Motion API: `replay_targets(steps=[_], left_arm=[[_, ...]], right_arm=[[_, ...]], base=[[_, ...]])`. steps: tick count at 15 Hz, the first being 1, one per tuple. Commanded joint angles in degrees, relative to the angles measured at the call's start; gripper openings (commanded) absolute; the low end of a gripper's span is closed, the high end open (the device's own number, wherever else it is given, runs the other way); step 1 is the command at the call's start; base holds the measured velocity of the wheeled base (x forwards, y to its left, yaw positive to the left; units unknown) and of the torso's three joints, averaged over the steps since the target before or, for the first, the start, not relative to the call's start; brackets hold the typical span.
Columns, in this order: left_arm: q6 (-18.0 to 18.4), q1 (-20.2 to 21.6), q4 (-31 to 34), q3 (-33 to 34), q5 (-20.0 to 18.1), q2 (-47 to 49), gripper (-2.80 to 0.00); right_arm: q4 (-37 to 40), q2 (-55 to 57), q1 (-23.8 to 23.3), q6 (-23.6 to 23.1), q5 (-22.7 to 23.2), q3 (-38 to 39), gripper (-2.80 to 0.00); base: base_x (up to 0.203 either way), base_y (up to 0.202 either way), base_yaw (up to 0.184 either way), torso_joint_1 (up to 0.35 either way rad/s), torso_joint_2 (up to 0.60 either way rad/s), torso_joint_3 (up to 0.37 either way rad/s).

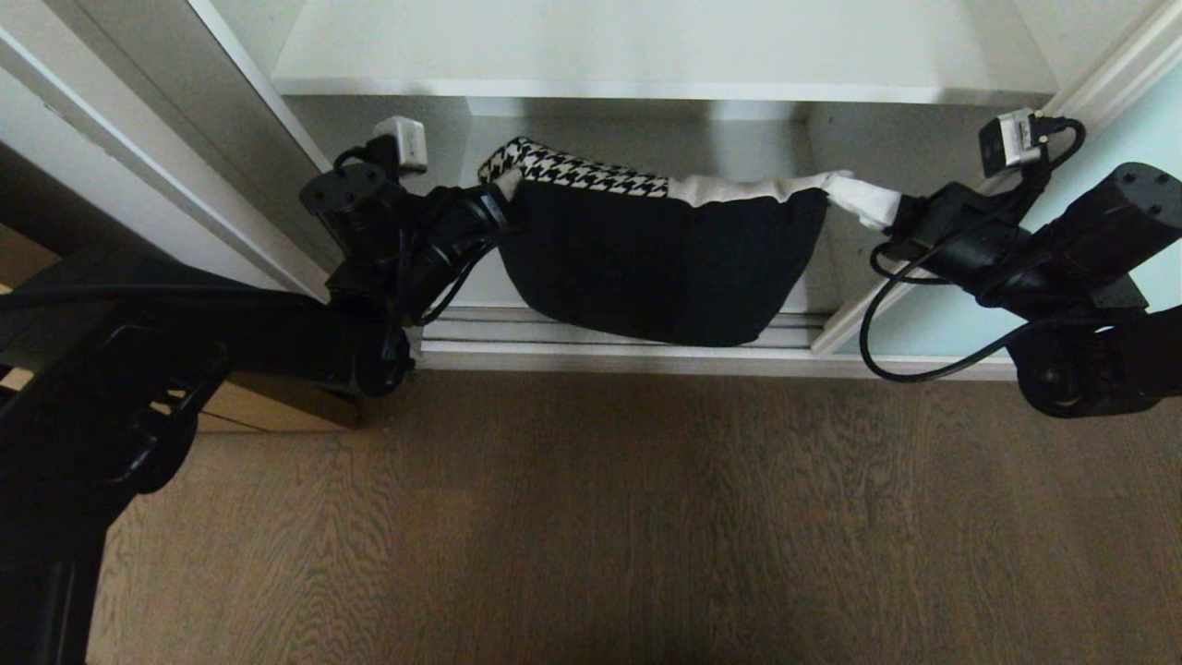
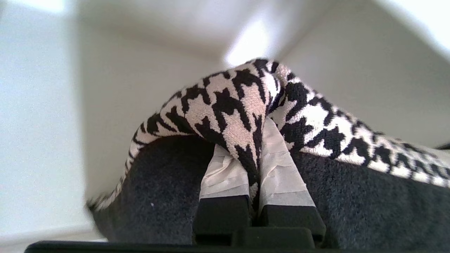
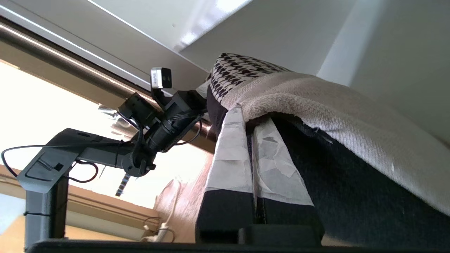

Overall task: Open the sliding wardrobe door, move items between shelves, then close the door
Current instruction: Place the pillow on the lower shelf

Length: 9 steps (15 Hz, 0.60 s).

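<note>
- From the head view I see both arms carrying the cloth stack (image 1: 660,268) between them at the centre of the frame, sagging in front of the open wardrobe, below the white shelf (image 1: 646,88) that runs across the top.
- My left tool (image 1: 499,199) pinches the stack's left end; my right tool (image 1: 863,205) pinches its right end, at the white layer.
- The left wrist view adds what the head cannot: taped fingers (image 2: 225,175) clamped tight on a houndstooth fold (image 2: 239,105), dark cloth beneath.
- The right wrist view shows its own taped fingers (image 3: 232,154) closed on a beige knit edge (image 3: 316,109), with the left arm (image 3: 158,123) across at the left of the frame.
- The head view shows the aqua door (image 1: 1136,120) at the right edge and the wood floor (image 1: 591,517) across the bottom.
- I can read no writing anywhere.
</note>
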Motion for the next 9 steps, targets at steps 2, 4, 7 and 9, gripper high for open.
replay_targets(steps=[2, 4, 7, 9], left_arm=[[0.15, 0.05, -2.93, -1.33, -1.26, -0.59, -2.8], [1.51, 0.12, -6.63, -0.24, -2.28, -0.32, -2.8], [2.21, 0.59, -8.73, 3.2, -4.89, 3.28, -2.8], [2.83, 2.18, -10.6, 4.28, -6.55, 10.4, -2.8]], right_arm=[[-5.43, 0.85, 0.04, 0.37, 0.24, -0.13, -2.8], [-7.73, 3.33, 0.04, 0.38, 0.37, 0.41, -2.8], [-7.87, 8.97, -0.34, 0.37, 1.5, -0.51, -2.8], [-7.87, 16.11, -1.7, 0.37, 3.4, -2.93, -2.8]], base=[[0.0, 0.0, 0.0, 0.0, 0.0, 0.0], [0.0, 0.0, 0.0, 0.0, 0.0, 0.0], [0.0, 0.0, 0.0, 0.0, 0.0, 0.0], [0.0, 0.0, 0.0, 0.0, 0.0, 0.0]])
